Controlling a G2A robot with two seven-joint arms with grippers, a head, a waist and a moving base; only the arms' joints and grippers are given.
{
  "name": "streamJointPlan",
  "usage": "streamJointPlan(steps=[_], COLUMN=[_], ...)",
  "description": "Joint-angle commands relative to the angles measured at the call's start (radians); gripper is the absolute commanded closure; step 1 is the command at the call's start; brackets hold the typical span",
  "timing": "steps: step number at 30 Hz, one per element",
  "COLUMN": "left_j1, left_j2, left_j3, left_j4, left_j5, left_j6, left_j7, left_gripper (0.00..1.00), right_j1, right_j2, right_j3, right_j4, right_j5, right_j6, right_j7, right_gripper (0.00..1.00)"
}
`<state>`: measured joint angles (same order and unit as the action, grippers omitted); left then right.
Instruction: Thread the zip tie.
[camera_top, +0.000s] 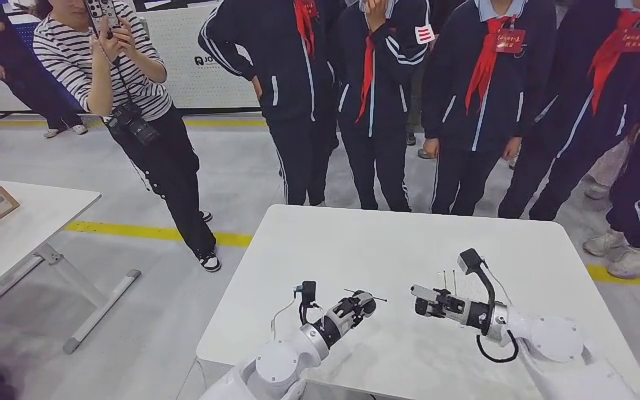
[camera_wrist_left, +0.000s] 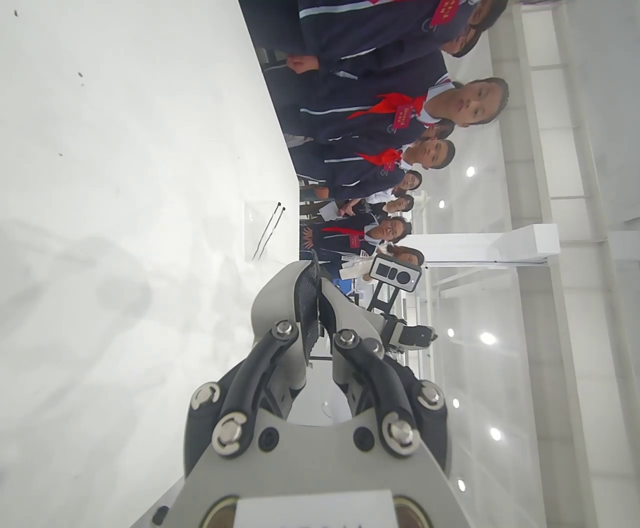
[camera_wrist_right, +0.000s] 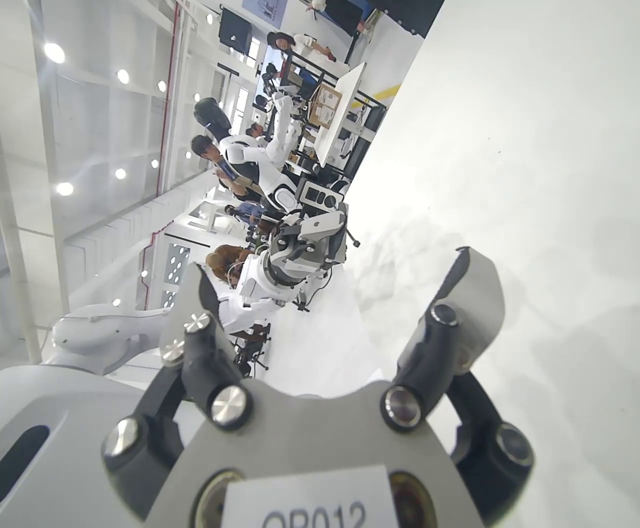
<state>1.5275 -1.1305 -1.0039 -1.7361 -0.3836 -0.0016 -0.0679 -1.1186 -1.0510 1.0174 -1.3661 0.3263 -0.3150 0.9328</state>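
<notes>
Since threading needs one end held steady, the left gripper (camera_top: 368, 301) is clamped on a zip tie (camera_top: 378, 297), which juts crosswise above the white table (camera_top: 330, 240). The right gripper (camera_top: 417, 297) faces it nearby, jaws apart and empty, seemingly placed to take the tail. Two spare ties (camera_wrist_left: 268, 227) lie farther along the table. Grey floor (camera_top: 250, 170) with a yellow line (camera_top: 150, 232) surrounds it.

Right gripper (camera_wrist_right: 335, 272) agape above table (camera_wrist_right: 500, 125)
</notes>
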Motion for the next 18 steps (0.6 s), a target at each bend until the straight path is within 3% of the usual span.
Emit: streamJointPlan(steps=[1,5,9,18], left_j1=[-0.007,-0.010,-0.014,-0.014], left_j2=[-0.001,-0.007,-0.010,-0.010], left_j3=[-0.003,0.006,0.017,0.017], left_j4=[0.003,-0.008,-0.013,-0.013], left_j5=[0.019,0.055,0.069,0.069], left_j6=[0.000,-0.002,0.005,0.005], left_j7=[0.022,0.072,0.068,0.068], left_gripper=[1.00,1.00,1.00,1.00], right_j1=[-0.001,-0.002,-0.006,-0.010], right_j2=[0.000,0.014,0.041,0.046], right_j3=[0.000,0.037,0.103,0.123], right_j4=[-0.001,-0.033,-0.094,-0.115], right_j5=[-0.005,-0.121,-0.268,-0.278], right_j6=[0.001,0.018,0.085,0.098], right_j7=[-0.004,-0.023,0.033,0.027], right_gripper=[0.00,0.00,0.00,0.00])
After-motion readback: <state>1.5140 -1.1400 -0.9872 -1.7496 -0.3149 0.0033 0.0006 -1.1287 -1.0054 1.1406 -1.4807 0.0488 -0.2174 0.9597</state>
